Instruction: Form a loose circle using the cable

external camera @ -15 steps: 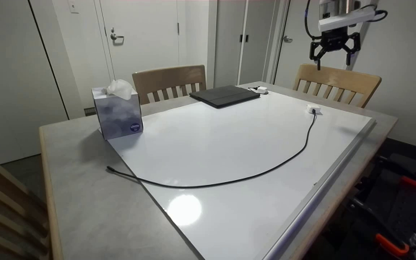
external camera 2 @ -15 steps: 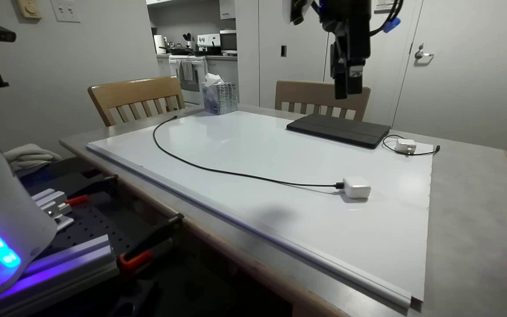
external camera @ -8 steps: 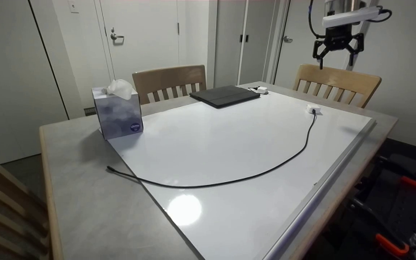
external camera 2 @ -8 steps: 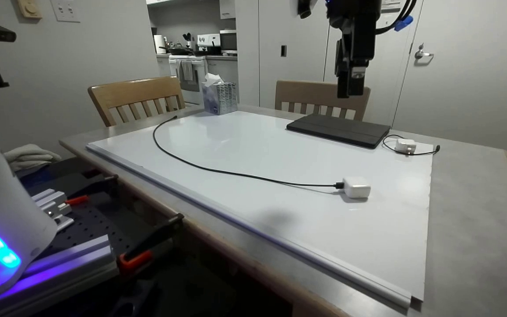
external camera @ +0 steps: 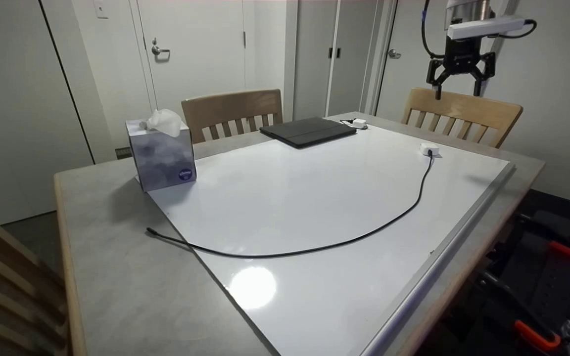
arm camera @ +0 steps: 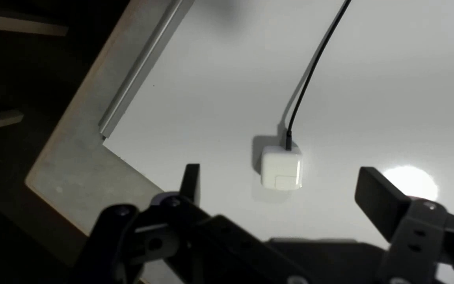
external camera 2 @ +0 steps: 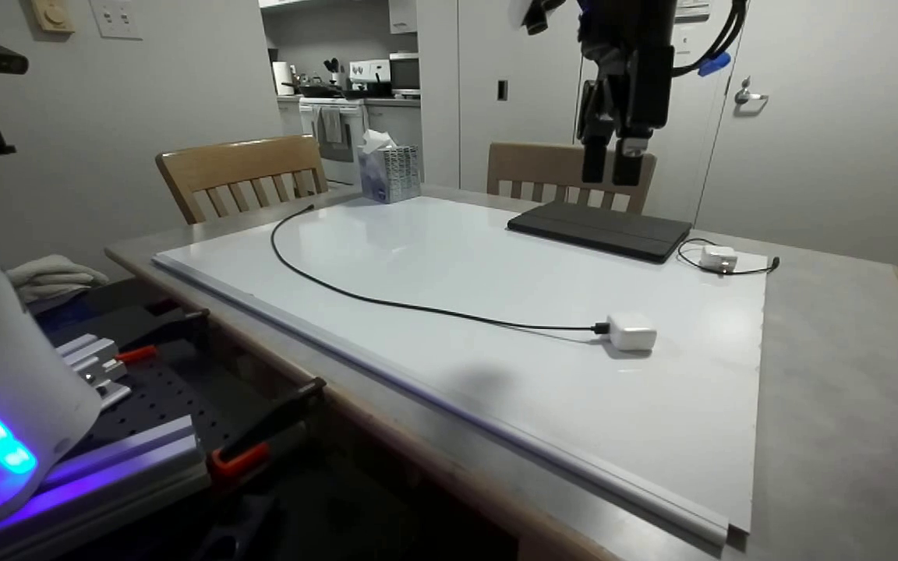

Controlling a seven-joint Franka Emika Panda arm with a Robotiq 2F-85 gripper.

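The black cable [external camera: 285, 255] lies in one wide open curve on the whiteboard; it also shows in an exterior view [external camera 2: 418, 308] and, in part, in the wrist view [arm camera: 309, 75]. Its dark plug end [external camera: 151, 231] lies past the board's edge on the table. Its other end enters a white charger block [external camera: 429, 149], also in the wrist view [arm camera: 281, 169]. My gripper [external camera: 458, 92] is open and empty, high above the board near the charger end. It also shows in an exterior view [external camera 2: 610, 166]. In the wrist view the fingers [arm camera: 278, 177] stand either side of the block, well above it.
A flat dark laptop or case [external camera: 308, 132] lies at the board's far edge. Beside it is a second white charger [external camera 2: 719, 258] with a short black cord. A tissue box [external camera: 161, 155] stands at a board corner. A raised rail [external camera 2: 449, 405] runs along one board edge. Chairs surround the table.
My gripper has shifted slightly, turned a little and come down slightly in the last half second. Its fingers stay open. The cable and charger have not moved.
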